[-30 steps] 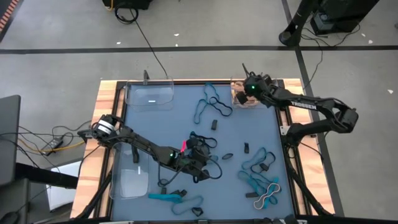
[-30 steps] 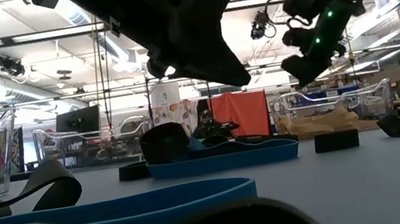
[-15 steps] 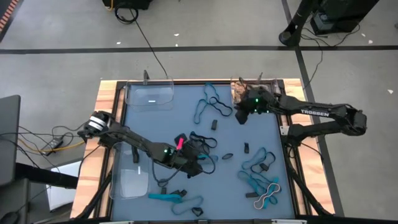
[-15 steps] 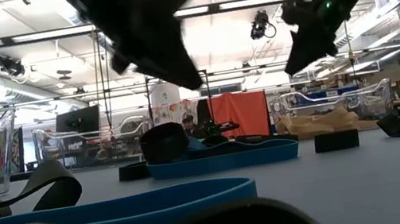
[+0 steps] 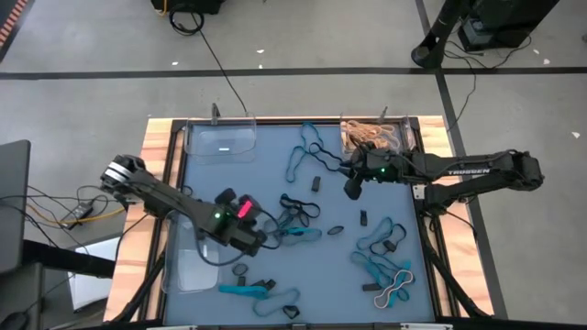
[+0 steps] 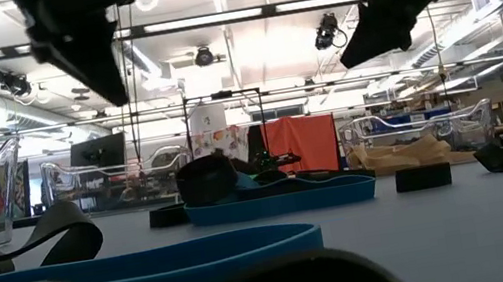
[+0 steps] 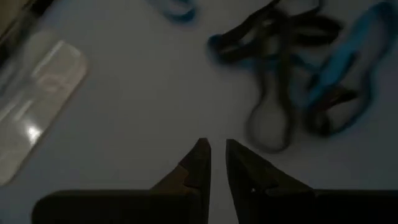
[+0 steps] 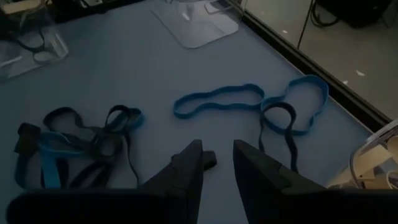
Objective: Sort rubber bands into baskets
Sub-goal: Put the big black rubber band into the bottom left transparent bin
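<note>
The right gripper [image 5: 351,189], fingers narrowly parted and empty, hovers over a small black band [image 5: 315,183] at nine o'clock of it. The left gripper [image 5: 260,240], nearly closed and empty, sits near the tangled bands [image 5: 295,209]. Next, I judge, comes descending and pinching.

Grey concrete floor [image 5: 83,55] with dark tape lines, black cable [image 5: 215,64], orange panel [image 6: 309,144]

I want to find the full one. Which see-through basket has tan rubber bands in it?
The basket at the table's far right corner, holding tan bands; the far-left basket shows none.
</note>
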